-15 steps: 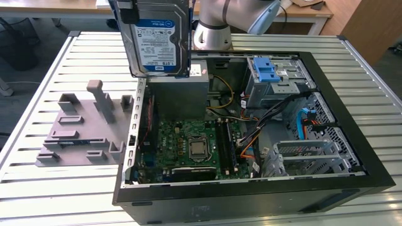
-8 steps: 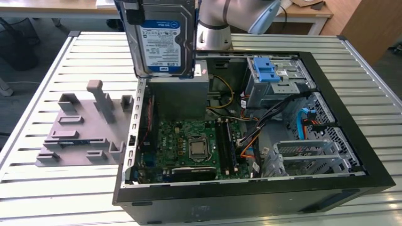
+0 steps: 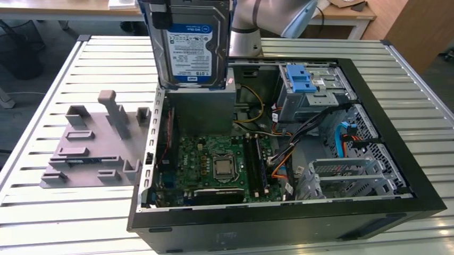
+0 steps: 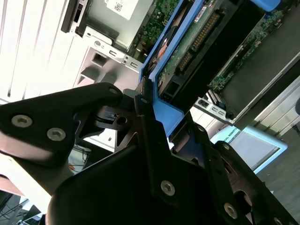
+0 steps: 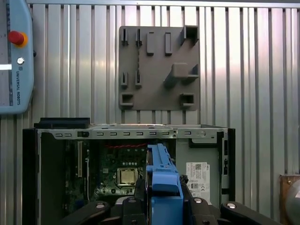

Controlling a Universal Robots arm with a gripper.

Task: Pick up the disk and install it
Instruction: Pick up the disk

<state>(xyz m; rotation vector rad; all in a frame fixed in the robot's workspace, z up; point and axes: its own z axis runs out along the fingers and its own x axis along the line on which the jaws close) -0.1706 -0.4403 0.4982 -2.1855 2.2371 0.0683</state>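
Observation:
The disk [image 3: 191, 45], a silver hard drive with a white-and-blue label in a blue carrier frame, hangs upright above the open computer case [image 3: 397, 175], over the grey box [image 3: 202, 109] at the case's back. In the second wrist view my gripper [image 4: 161, 112] is shut on the disk's blue frame, and the drive's green circuit side [image 4: 197, 33] faces the camera. In the first wrist view the blue frame edge [image 5: 161, 168] stands between the black fingers [image 5: 139, 187], with the case interior beneath.
Inside the case lie the motherboard [image 3: 220, 164], loose cables and a drive cage with a blue latch [image 3: 305, 79] at the back right. A grey fixture plate [image 3: 92, 149] with upright pegs sits on the slatted table at the exterior view's left. A pendant [image 5: 14, 56] lies nearby.

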